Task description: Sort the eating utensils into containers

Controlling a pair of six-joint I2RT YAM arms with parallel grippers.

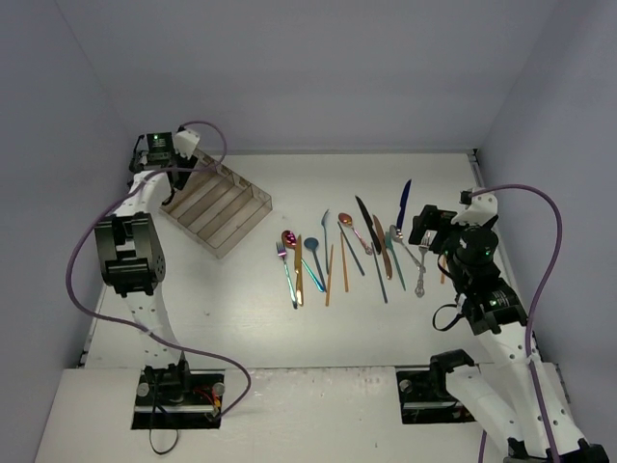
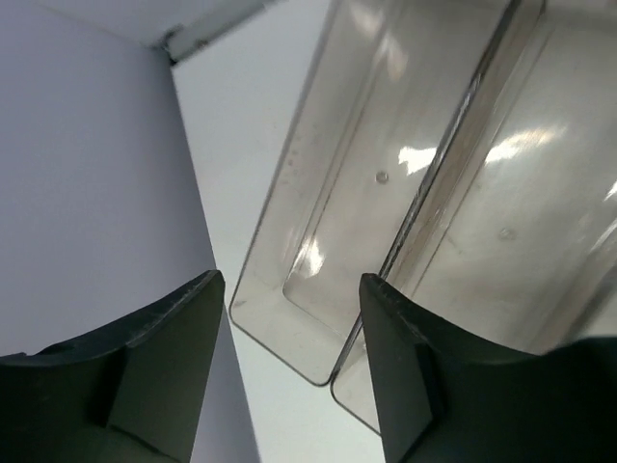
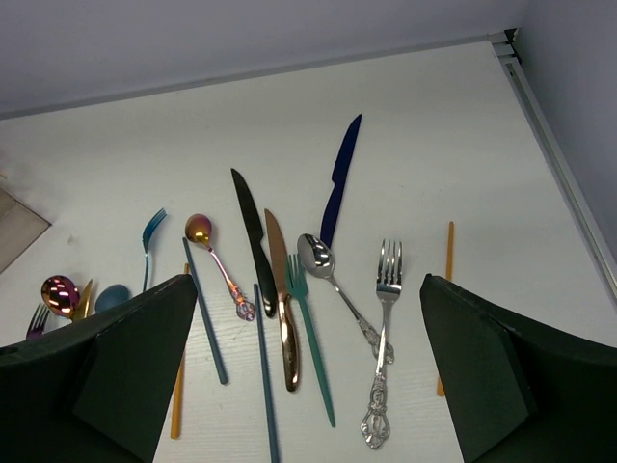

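- the left claw hangs part open over one end of the clear tray, with nothing between its fingers; the compartments it sees look bare.
- the right claw is spread wide and empty above the eating utensils, which lie in a loose row on the bench, well apart from the tray.
- best next pick is probably an outlying piece such as the silver fork: close across its handle, avoiding the silver spoon just beside it.
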